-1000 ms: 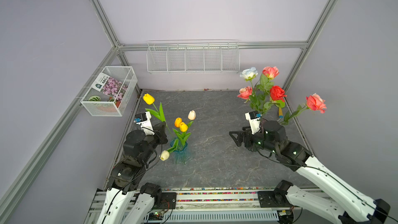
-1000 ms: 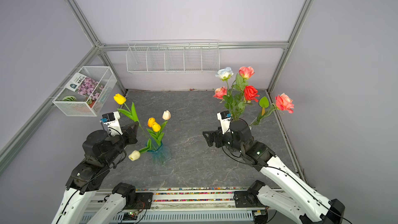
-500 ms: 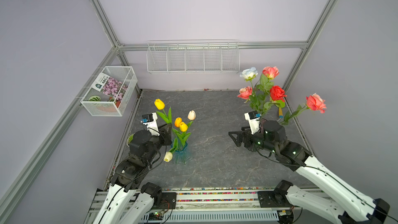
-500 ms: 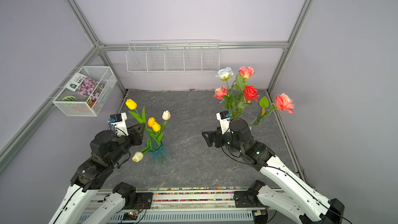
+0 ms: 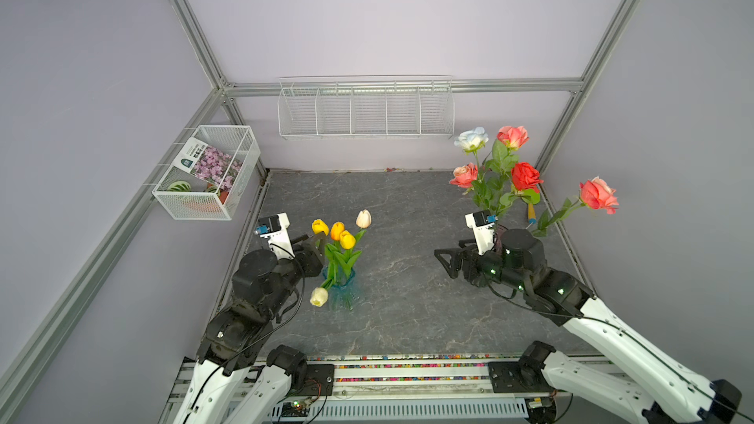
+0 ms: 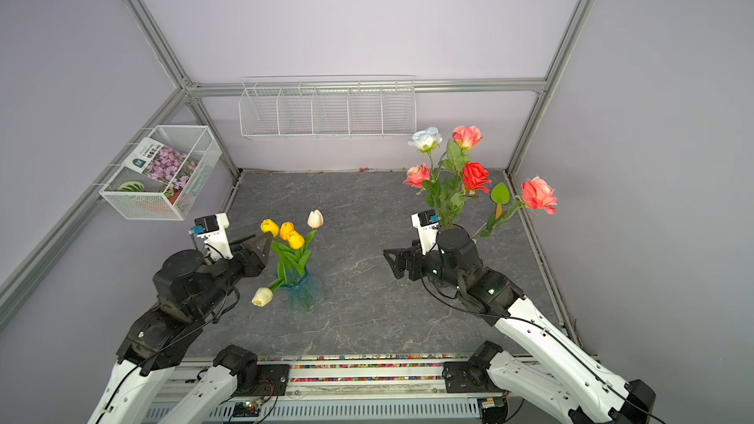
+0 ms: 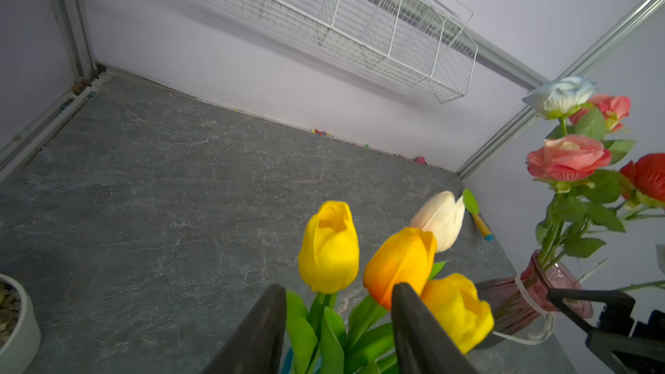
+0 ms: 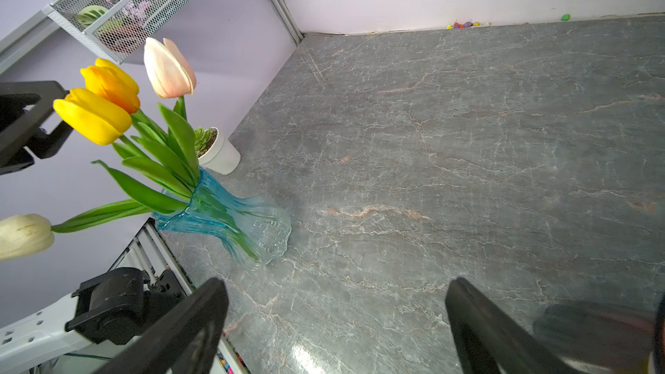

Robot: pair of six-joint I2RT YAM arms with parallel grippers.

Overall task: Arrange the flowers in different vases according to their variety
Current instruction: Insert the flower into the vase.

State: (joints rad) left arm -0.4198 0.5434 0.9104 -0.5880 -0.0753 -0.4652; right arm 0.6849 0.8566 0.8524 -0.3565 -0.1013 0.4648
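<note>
Left gripper (image 7: 338,287): the fingers (image 7: 259,332) stand moderately apart and clamp nothing; green stems and leaves rise in the gap between them.
Right gripper (image 8: 336,282): the jaws are spread wide and empty, with only the bare table (image 8: 467,138) below.
Key relation: the yellow tulip (image 7: 329,246) has its head just above and ahead of the left fingertips. Its stem goes down between them and does not look pinched.
Long axis: this stem runs from the mouth of the teal vase (image 5: 342,291) upward, leaning a little toward the left arm, and it crosses the line of the fingers.
Nearer arm: the left one, just beside the bunch; the right one is well apart from it.
Tulips: the orange tulip (image 7: 399,264), the cream tulip (image 5: 363,218) and the pale tulip (image 5: 319,296), which droops over the rim, all stand in the teal vase.
Roses (image 5: 493,169): they stand in the maroon vase (image 7: 532,296), by the right arm. One coral rose (image 5: 597,195) leans far outward, and its stem end is hidden.
Task state: I judge it nearly finished, as no flower lies on the table.
Next move: I think the left arm needs to draw straight back along its fingers, so that it does not hook a leaf and tip the vase.
Writing: the packet (image 5: 204,161) in the wire basket (image 5: 196,208) shows pink flowers and Chinese characters, too small to read surely. I see no brand on the vases.
</note>
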